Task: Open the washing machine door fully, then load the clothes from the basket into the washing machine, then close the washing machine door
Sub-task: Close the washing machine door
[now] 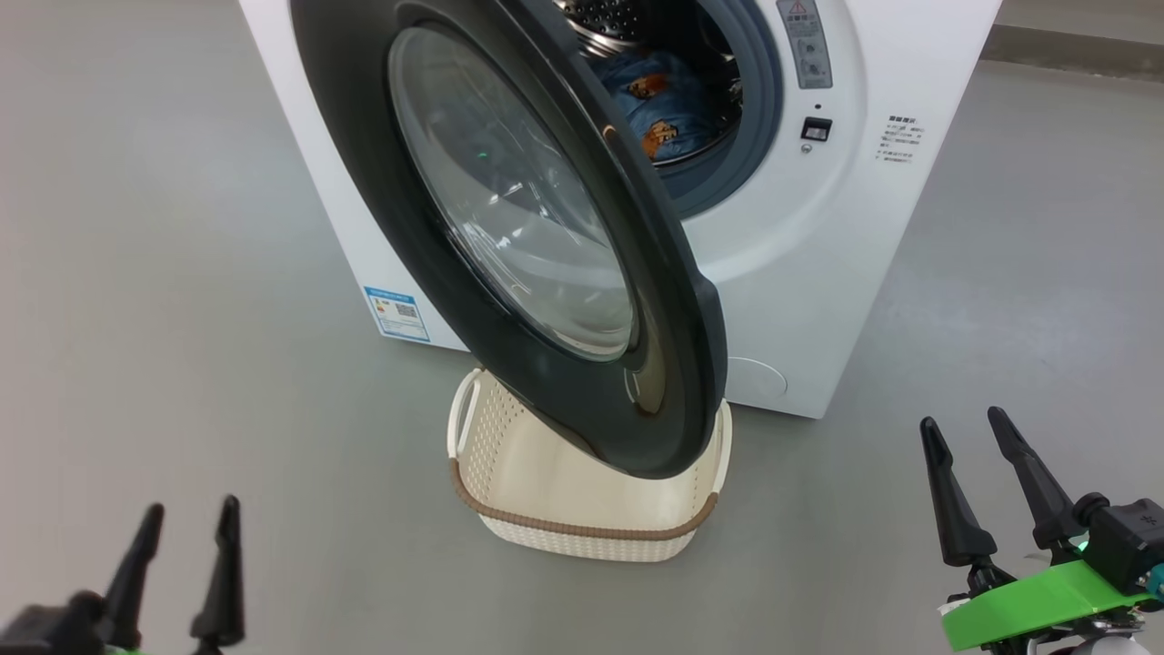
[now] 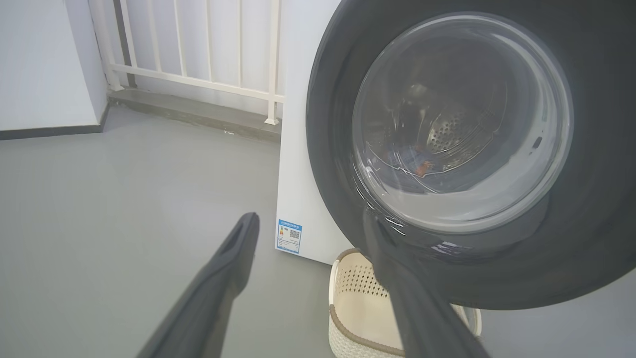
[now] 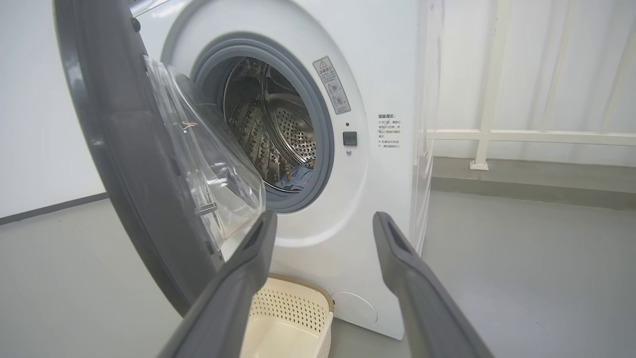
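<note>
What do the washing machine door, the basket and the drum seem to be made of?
The washing machine door: glossy black frame, probably plastic, with reflections; clear bowl, glass or plastic. The basket: matte cream plastic, perforated walls, brown woven-look rim. The drum: shiny perforated metal, likely steel.

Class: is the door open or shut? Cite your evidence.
Open: the door stands swung out from the washing machine, its drum showing behind.

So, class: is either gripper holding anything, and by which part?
Nothing is held. The left gripper and the right gripper both stand open and empty, clear of the washing machine door and the basket.
</note>
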Available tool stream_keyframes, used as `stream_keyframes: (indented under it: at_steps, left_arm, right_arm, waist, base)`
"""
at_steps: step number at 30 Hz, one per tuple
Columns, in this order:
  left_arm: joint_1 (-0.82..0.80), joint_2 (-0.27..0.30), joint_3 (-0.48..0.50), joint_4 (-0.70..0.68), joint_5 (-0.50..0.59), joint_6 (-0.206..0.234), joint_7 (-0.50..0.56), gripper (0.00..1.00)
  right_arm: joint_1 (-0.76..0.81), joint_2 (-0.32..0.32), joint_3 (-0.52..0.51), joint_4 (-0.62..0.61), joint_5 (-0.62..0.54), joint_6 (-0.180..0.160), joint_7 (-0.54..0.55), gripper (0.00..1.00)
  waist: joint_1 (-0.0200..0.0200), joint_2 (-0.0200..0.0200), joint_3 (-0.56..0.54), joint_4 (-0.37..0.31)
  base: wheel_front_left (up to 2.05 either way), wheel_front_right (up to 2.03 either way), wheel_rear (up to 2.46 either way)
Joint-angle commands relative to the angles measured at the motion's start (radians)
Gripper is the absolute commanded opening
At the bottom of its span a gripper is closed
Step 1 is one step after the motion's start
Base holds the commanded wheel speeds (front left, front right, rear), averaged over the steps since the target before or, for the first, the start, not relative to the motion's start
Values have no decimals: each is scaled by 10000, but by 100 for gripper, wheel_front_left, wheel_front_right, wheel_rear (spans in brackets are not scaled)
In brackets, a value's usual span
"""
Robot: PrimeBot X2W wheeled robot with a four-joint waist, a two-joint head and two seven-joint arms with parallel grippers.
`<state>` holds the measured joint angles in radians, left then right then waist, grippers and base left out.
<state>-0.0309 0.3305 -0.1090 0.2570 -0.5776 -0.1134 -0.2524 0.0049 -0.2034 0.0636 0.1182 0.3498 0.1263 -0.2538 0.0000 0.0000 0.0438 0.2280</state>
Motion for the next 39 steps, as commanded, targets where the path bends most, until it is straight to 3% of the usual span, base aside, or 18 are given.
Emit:
stream_keyframes:
  at_steps: [1, 11, 19, 31, 32, 34, 35, 39]
  left_arm:
    - [-99, 113, 525, -272, 564, 51, -91, 100]
    - [294, -1322, 1692, -101, 2800, -107, -92, 100]
    - [338, -1659, 2014, 96, 3252, -165, -93, 100]
    - [317, -1613, 1760, 10, 3167, -171, -93, 100]
    - [307, -1614, 1744, 14, 3163, -171, -93, 100]
    - [291, -1634, 1719, 17, 3158, -171, -93, 100]
    - [284, -1648, 1712, 9, 3162, -171, -93, 100]
    - [296, -1708, 1731, -39, 3213, -172, -93, 100]
  right_arm:
    - [-400, -249, 252, -216, -33, 44, -80, 100]
    - [-641, -279, 315, -186, -32, 44, -80, 100]
    - [-716, -281, 299, -160, -32, 44, -80, 100]
    - [-1051, -200, 525, 200, 23, 44, -80, 100]
    - [-1135, -178, 559, 286, 44, 44, -80, 84]
    - [-1358, -137, 642, 469, 110, 44, -80, 19]
    - [-1484, -113, 677, 558, 136, 44, -80, 0]
    - [-1961, -65, 954, 710, 226, 44, -80, 0]
  waist:
    - [0, 0, 23, -26]
    - [0, 0, 231, -123]
    - [0, 0, 256, -160]
    - [0, 0, 208, 17]
    - [0, 0, 211, 41]
    - [0, 0, 219, 92]
    - [0, 0, 216, 118]
    - [0, 0, 117, 260]
  base:
    - [0, 0, 0]
    - [0, 0, 0]
    - [0, 0, 0]
    - [0, 0, 0]
    - [0, 0, 0]
    - [0, 0, 0]
    - [0, 0, 0]
    - [0, 0, 0]
